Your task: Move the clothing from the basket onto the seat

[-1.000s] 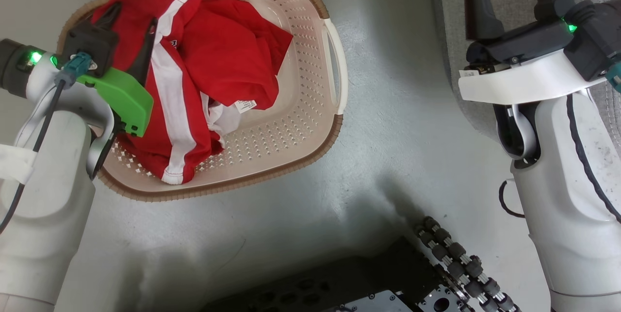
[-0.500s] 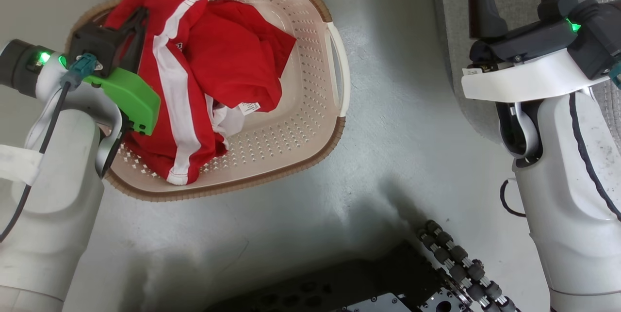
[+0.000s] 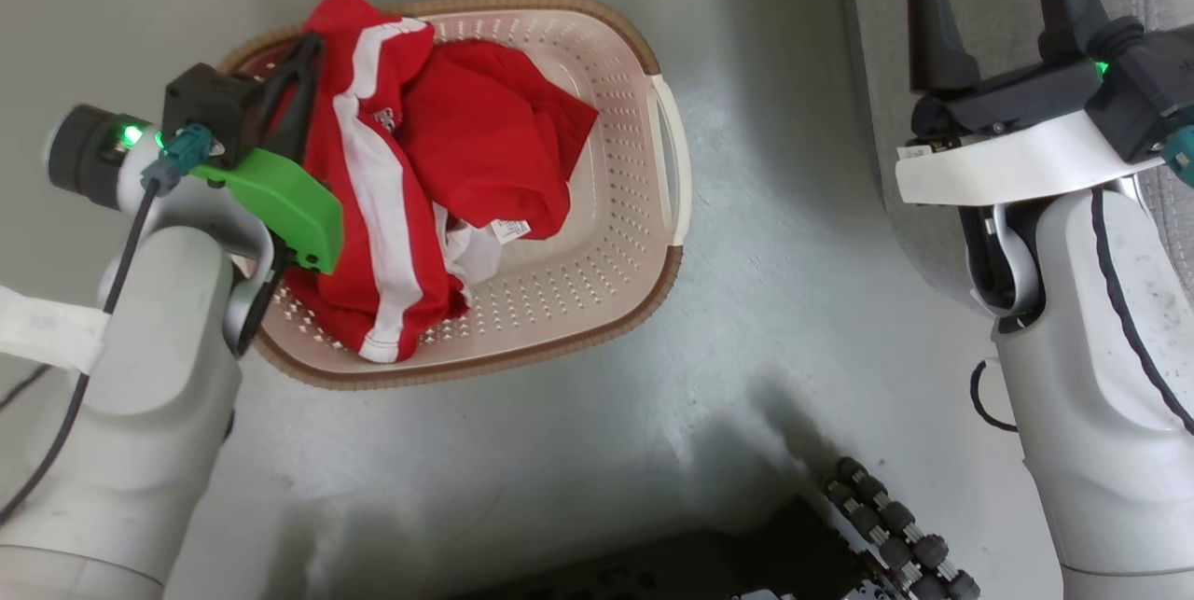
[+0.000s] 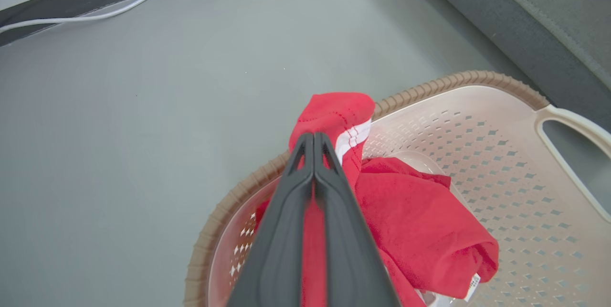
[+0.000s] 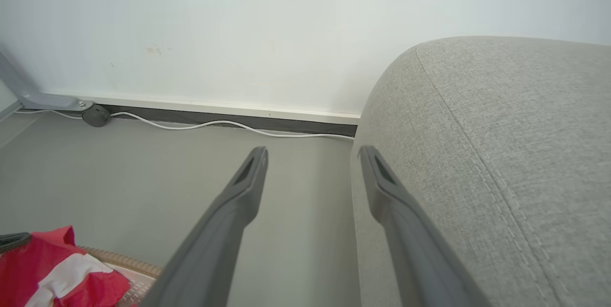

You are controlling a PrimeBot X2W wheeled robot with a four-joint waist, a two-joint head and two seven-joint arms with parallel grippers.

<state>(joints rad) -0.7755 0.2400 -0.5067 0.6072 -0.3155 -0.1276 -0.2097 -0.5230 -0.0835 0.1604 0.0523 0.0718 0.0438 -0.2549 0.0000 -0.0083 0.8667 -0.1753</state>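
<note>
The clothing [image 3: 485, 143], red with white stripes and trim, is heaped in the basket [image 3: 522, 367], mostly toward its 9 o'clock side. A small white label is seen near the basket's middle. In the head view the basket is set on the grey floor [image 3: 746, 301] at about 10 o'clock, and the seat [image 3: 867, 68] is found at 1 o'clock, well apart from the basket.

The left jaws are clenched on a fold of the striped garment at roughly 11 o'clock of the basket's brown rim. In the left wrist view [image 4: 420, 230] red cloth is pinched between the two dark fingers [image 4: 281, 230], and a bunch of it is pushed out past their tips, above the rim [image 4: 458, 80].

The right jaws are spread wide with nothing between them and are held over the rounded edge of the seat [image 5: 501, 154]; one of their fingers [image 5: 224, 230] is seen against the floor, the other against the grey upholstery. A white cable [image 5: 215, 124] is laid along the foot of the wall at 12 o'clock.
</note>
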